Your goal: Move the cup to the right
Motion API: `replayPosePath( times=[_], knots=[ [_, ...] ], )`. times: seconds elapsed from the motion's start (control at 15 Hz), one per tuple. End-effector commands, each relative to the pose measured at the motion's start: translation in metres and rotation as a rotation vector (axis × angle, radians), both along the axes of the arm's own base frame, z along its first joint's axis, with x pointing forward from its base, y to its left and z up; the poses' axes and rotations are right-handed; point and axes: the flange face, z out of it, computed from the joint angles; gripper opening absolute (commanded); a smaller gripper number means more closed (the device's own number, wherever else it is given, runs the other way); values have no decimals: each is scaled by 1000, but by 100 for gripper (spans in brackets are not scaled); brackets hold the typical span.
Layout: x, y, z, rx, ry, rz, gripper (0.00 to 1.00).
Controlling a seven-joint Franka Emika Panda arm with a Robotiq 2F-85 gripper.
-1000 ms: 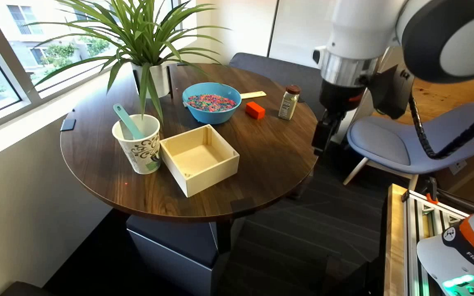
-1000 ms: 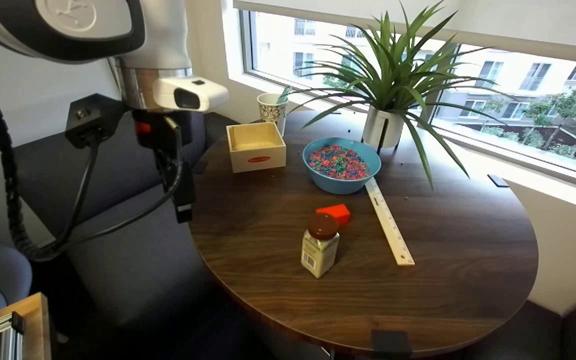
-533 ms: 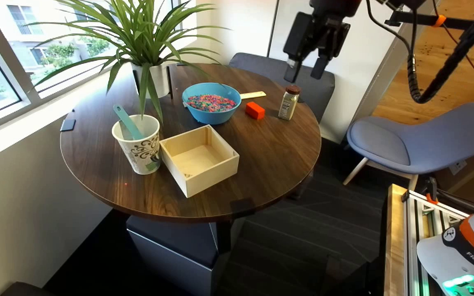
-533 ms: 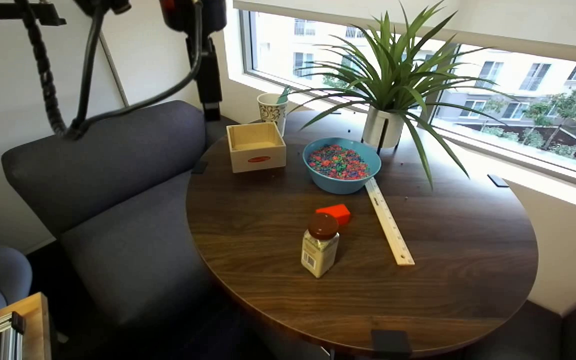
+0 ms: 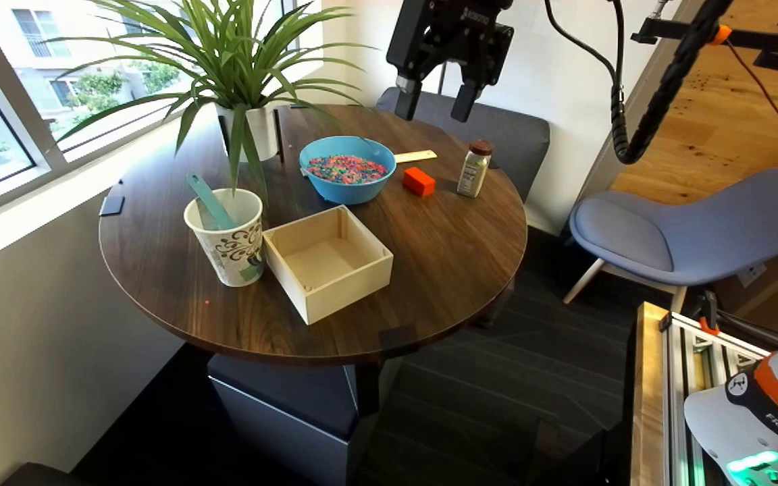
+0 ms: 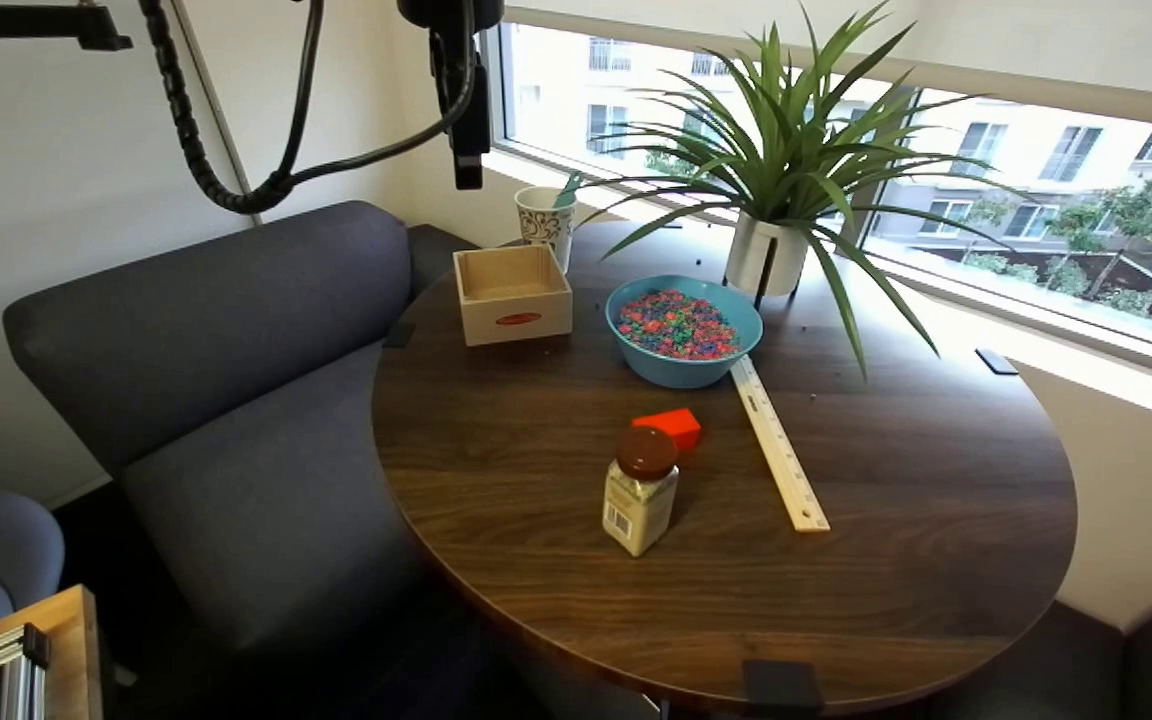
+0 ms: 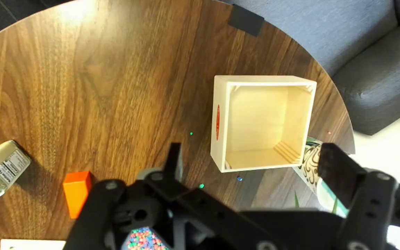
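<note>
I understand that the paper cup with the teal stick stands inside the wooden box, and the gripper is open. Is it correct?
Not quite: the paper cup with the teal stick stands beside the wooden box, not inside it, as an exterior view shows. The gripper is open.

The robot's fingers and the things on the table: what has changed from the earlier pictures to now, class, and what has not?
In an exterior view, the fingers have moved up and toward the picture's left; they stand apart, gripping nothing. Nothing was visibly taken hold of or let go. The cup, wooden box, blue bowl, red block, bottle and ruler stayed in place.
</note>
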Motion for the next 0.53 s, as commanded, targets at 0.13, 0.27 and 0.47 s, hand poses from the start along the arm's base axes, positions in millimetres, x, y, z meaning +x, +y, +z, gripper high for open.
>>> replayPosePath(
  times=[0.13, 0.27, 0.47],
  knots=[
    [36, 26, -6, 68, 72, -247, 100],
    [56, 44, -10, 98, 101, -340, 100],
    [84, 70, -26, 91, 158, -468, 100]
  ],
)
